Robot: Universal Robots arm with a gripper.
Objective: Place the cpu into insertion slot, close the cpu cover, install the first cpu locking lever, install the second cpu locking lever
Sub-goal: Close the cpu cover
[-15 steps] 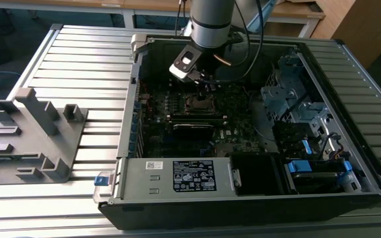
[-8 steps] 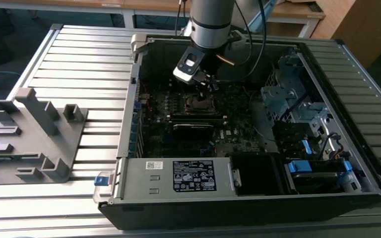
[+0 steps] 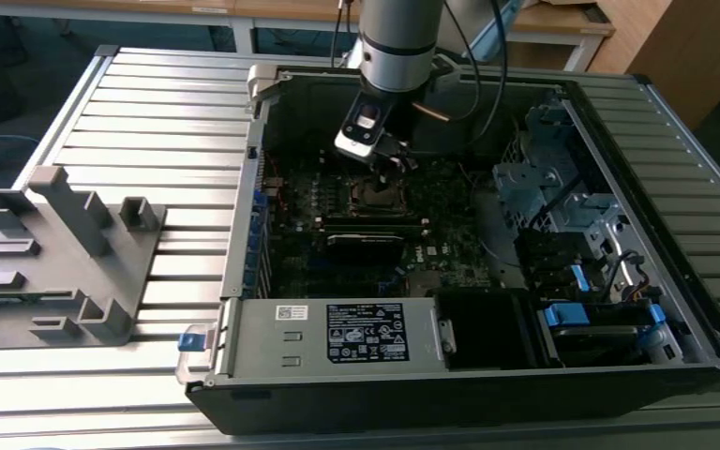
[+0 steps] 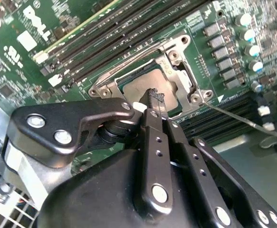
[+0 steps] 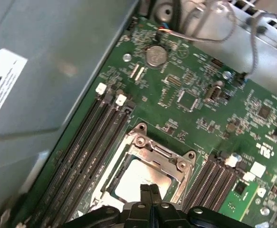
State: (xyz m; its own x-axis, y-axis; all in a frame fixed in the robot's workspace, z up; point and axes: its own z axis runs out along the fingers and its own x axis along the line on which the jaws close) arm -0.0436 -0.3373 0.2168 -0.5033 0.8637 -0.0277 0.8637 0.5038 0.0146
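Exterior view's left: grey stepped plastic fixture [image 3: 67,253] on the ribbed metal counter [image 3: 160,103], idle. Centre: the open black computer case [image 3: 460,394] lies flat, so its socket faces up at me. My gripper [image 3: 392,161] hangs over it, fingers pinched together and carrying nothing, tips at the chip; I can't tell if they touch. The dull grey square cpu [image 4: 138,88] sits in the socket, with the shiny silver cpu cover frame [image 4: 178,71] down around it. A thin steel locking lever [image 4: 243,121] juts free, by my judgement unlatched.

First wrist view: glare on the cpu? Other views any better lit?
First wrist view: the cpu top reads pale and washed, and the cpu cover glints. Second wrist view: cpu evenly lit, though the hand covers part of it. Exterior view: the case interior is dark around the cpu.
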